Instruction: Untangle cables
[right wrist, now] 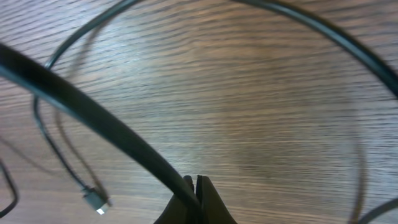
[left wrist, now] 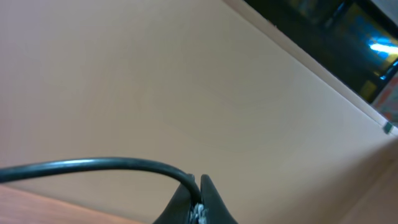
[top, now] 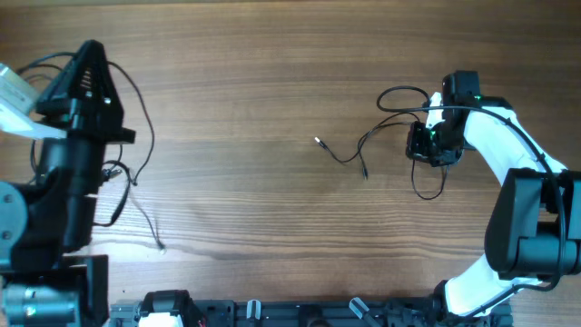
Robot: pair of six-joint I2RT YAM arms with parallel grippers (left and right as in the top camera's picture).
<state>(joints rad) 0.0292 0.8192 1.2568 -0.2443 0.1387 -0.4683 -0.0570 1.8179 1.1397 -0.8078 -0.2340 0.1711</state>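
Now, the thin black cables sit in two lots, well apart. The right cable (top: 345,160) runs from a small pale-tipped plug (top: 318,141) near the middle of the desk (top: 236,73) back to the right hand (top: 432,145), with loose loops above and below that hand. The left cable (top: 151,136) arcs beneath the left arm (top: 73,154) and trails to a free end near the front edge.

In the right wrist view we see that hand's fingers pressed together with the cord running into them, so we judge it clamped on the right cable. The left hand (left wrist: 198,186) is likewise together, pinching the left cable at its tips.

What worries us is the left cord. It hangs from the hand and passes beneath the arm, so any swing could wind it up or snag it on a joint. On the right, pulling while the loops overlap could draw them into a knot. So thin a cord could also slide out of the pinch under tension, and we cannot tell how deep either grip sits.

The cords are round, smooth and limp, yet they keep their curl. The plug is a tiny flat tip. The desk is matte wood with fine straight grain, which offers little to catch on.
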